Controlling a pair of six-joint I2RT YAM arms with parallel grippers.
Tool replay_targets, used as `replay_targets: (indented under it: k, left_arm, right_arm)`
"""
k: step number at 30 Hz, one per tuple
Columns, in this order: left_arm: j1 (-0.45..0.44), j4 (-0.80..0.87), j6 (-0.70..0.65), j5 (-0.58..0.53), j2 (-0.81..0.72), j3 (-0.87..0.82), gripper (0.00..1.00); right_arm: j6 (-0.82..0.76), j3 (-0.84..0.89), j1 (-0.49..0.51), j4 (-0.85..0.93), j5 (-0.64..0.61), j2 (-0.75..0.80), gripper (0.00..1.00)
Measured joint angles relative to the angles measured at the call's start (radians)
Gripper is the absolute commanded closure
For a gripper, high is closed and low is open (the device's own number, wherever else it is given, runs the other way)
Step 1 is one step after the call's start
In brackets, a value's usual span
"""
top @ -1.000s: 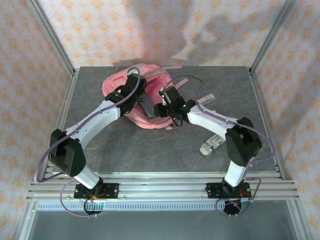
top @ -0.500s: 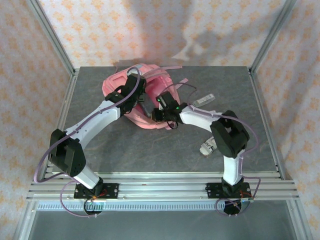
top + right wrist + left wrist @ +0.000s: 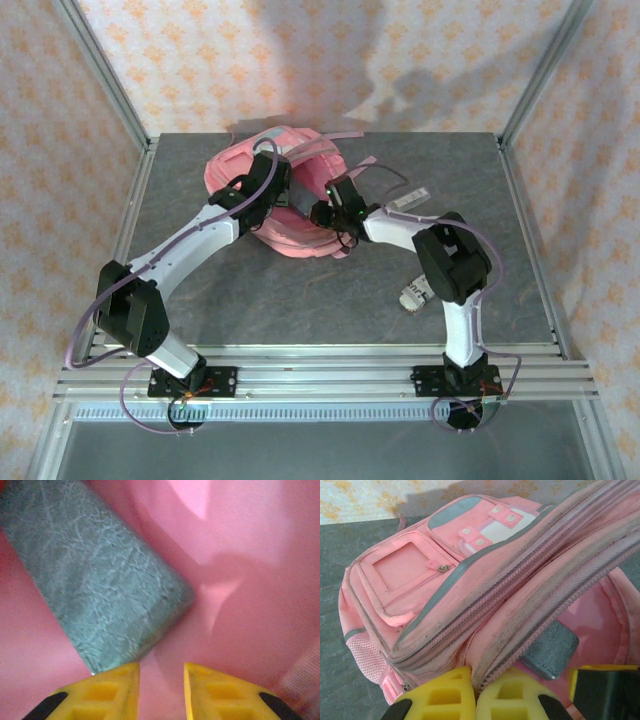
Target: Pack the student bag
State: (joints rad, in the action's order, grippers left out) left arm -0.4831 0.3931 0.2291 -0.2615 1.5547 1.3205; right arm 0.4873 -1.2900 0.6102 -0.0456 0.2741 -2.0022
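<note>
Grey case (image 3: 100,580) inside student bag (image 3: 470,580), packet (image 3: 417,290) nearby

A dark grey, stone-patterned table (image 3: 250,300) is carrying everything here. The pink student bag (image 3: 290,243) is lying slumped on it towards the far edge, roughly midway across, and grey tabletop is showing on every side of it. Thin pink straps (image 3: 338,134) are trailing from the far right of the bag out over the bare surface. Just to the right of the bag a slim white-and-grey object (image 3: 408,198) is lying slantwise. Nearer than the bag and further to its right, a white packet with dark print (image 3: 418,291) is resting flat, partly hidden from view.
</note>
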Motion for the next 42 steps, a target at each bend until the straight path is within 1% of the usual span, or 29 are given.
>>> replay_targets:
  k: [4, 6, 10, 15, 20, 24, 27, 29, 32, 36, 37, 39, 42]
  left_arm:
    - [0.0, 0.0, 0.006, 0.008, -0.007, 0.0, 1.0]
    - [0.0, 0.0, 0.006, 0.012, -0.008, 0.0, 1.0]
    - [0.0, 0.0, 0.009, 0.018, -0.008, -0.004, 1.0]
    - [0.0, 0.0, 0.014, 0.019, -0.008, -0.006, 1.0]
    - [-0.001, 0.0, 0.029, 0.021, -0.008, -0.006, 1.0]
    - [-0.001, 0.0, 0.036, 0.022, -0.008, -0.006, 1.0]
    - [-0.001, 0.0, 0.036, 0.023, -0.008, -0.006, 1.0]
    - [-0.001, -0.001, 0.037, 0.023, -0.008, -0.009, 1.0]
    - [-0.002, -0.016, 0.042, 0.023, -0.012, -0.026, 1.0]
    - [-0.008, -0.024, 0.043, 0.023, -0.021, -0.046, 1.0]
    - [-0.008, -0.024, 0.043, 0.023, -0.022, -0.048, 1.0]
    - [-0.008, -0.03, 0.044, 0.023, -0.024, -0.054, 1.0]
    - [-0.008, -0.034, 0.044, 0.023, -0.024, -0.054, 1.0]
  right_arm:
    - [0.037, 0.007, -0.003, -0.006, -0.051, 0.008, 0.84]
    - [0.047, -0.004, -0.005, -0.004, -0.065, 0.004, 0.84]
    - [0.057, -0.085, -0.007, -0.01, -0.058, -0.05, 0.84]
    - [0.068, -0.202, -0.009, -0.031, 0.006, -0.153, 0.84]
    - [0.105, -0.317, 0.01, -0.132, 0.124, -0.244, 0.81]
    - [0.115, -0.33, 0.039, -0.209, 0.193, -0.251, 0.78]
    - [0.111, -0.326, 0.055, -0.226, 0.212, -0.249, 0.76]
    - [0.104, -0.289, 0.054, -0.227, 0.212, -0.23, 0.71]
    - [0.077, -0.161, 0.04, -0.198, 0.187, -0.143, 0.6]
    - [0.035, 0.0, 0.014, -0.103, 0.102, 0.048, 0.45]
    - [0.025, 0.026, 0.01, -0.079, 0.081, 0.095, 0.42]
    - [0.008, 0.072, 0.003, -0.031, 0.026, 0.199, 0.32]
    - [-0.006, 0.134, -0.004, 0.05, -0.078, 0.36, 0.21]
